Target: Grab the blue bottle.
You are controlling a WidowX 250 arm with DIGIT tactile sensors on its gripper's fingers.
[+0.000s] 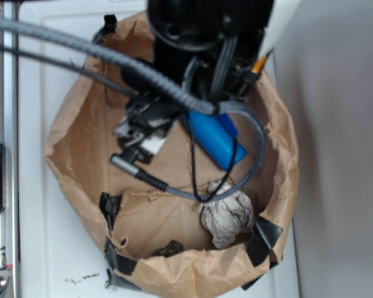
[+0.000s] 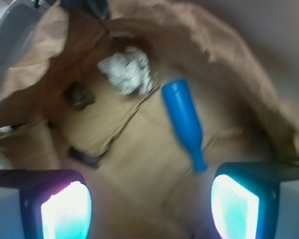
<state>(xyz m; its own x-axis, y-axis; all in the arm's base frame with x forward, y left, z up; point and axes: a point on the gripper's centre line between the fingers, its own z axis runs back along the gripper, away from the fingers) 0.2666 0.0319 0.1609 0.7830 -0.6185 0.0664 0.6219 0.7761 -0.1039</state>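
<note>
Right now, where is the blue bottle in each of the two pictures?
Exterior: blue bottle just right of centre, partly under the arm and cables.
Wrist: blue bottle right of centre, lying flat, neck toward the gripper.
Shared landmark: crumpled paper ball near the bottle's base.

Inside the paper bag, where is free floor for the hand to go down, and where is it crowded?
Free: the brown floor left of the bottle, below the paper ball and dark lump, reaching to the open hand. Crowded: the corner where the bottle's base almost meets the ball, and the strip between the bottle and the bag wall on its right.
</note>
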